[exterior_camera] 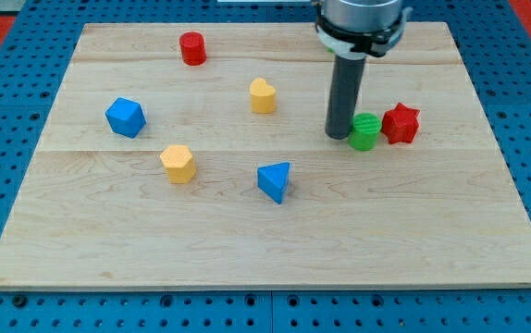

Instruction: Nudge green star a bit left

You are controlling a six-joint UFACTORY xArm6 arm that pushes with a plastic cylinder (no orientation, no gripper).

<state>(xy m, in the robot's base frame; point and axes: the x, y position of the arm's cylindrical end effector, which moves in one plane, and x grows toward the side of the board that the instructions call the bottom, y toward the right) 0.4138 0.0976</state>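
Observation:
The green block [366, 132], a cylinder and not the task's green star, sits right of the board's centre; its outline is plainly round. My tip [339, 135] rests on the board directly against the green block's left side. A red star [401, 123] touches or nearly touches the green block on its right.
On the wooden board [247, 250] there are also a red cylinder [192, 48] at the top left, a yellow block [263, 95], a blue cube [125, 117] at the left, an orange hexagonal block [179, 163] and a blue triangle [274, 181].

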